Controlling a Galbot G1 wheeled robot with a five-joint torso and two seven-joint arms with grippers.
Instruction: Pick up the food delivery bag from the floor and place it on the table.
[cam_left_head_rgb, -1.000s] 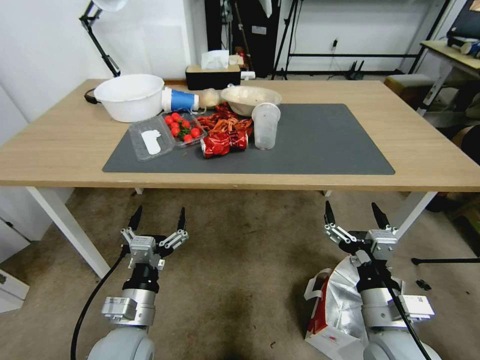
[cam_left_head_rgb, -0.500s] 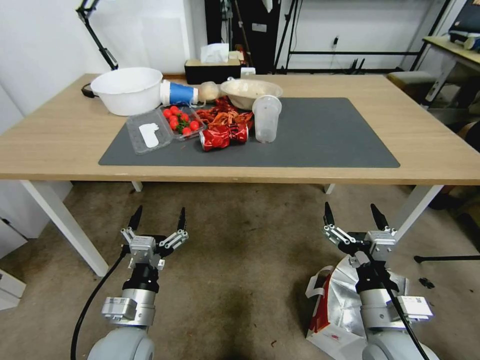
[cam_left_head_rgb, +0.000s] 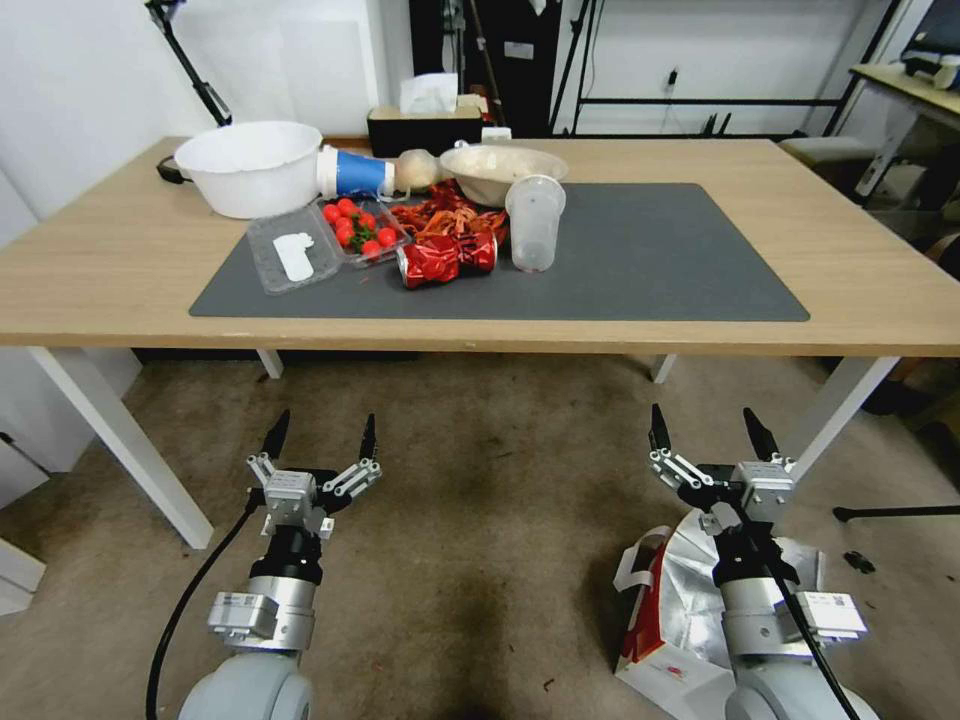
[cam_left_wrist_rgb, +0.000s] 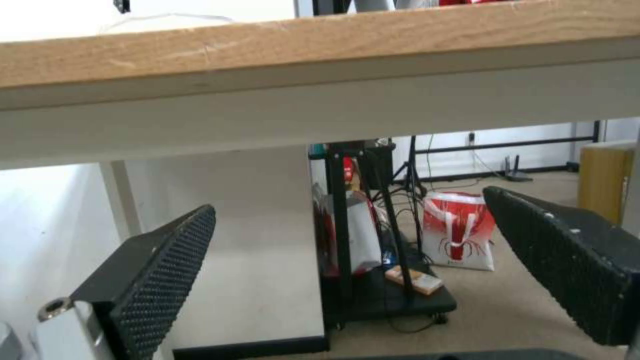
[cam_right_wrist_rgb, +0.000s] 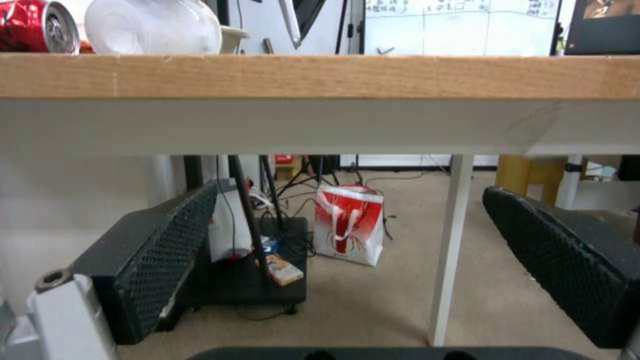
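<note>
Both grippers hang low over the floor (cam_left_head_rgb: 480, 560) in front of the table, fingers spread wide and holding nothing. Seen from the head camera, the right gripper (cam_left_head_rgb: 705, 432) points toward the table edge, and the food delivery bag (cam_left_head_rgb: 670, 620) stands on the carpet directly beneath that arm, behind the fingertips and partly hidden by the wrist. Its silver foil lining gapes upward, a red side panel faces the robot's left, and a white loop handle sticks out on that same side. The left gripper (cam_left_head_rgb: 320, 432) is well apart from the bag, over bare carpet, level with the right one.

Ahead, the table (cam_left_head_rgb: 100, 270) spans the head view, its light wood top carrying a dark grey mat (cam_left_head_rgb: 660, 260). On the left part of the mat and just behind it stand a white basin (cam_left_head_rgb: 250, 165), a shallow bowl (cam_left_head_rgb: 500, 170), a tipped blue-and-white cup (cam_left_head_rgb: 355, 172), a clear plastic cup (cam_left_head_rgb: 535, 225), an open clear tray of cherry tomatoes (cam_left_head_rgb: 345, 228) and a crumpled red drink can (cam_left_head_rgb: 445, 260).

Both wrist cameras look under the table edge between the black ribbed finger pads (cam_left_wrist_rgb: 167, 260) (cam_right_wrist_rgb: 167, 250). Far beyond the table, a second red-and-white bag (cam_right_wrist_rgb: 350, 222) with a lobster print stands on the carpet near a black trolley (cam_left_wrist_rgb: 387, 295).
</note>
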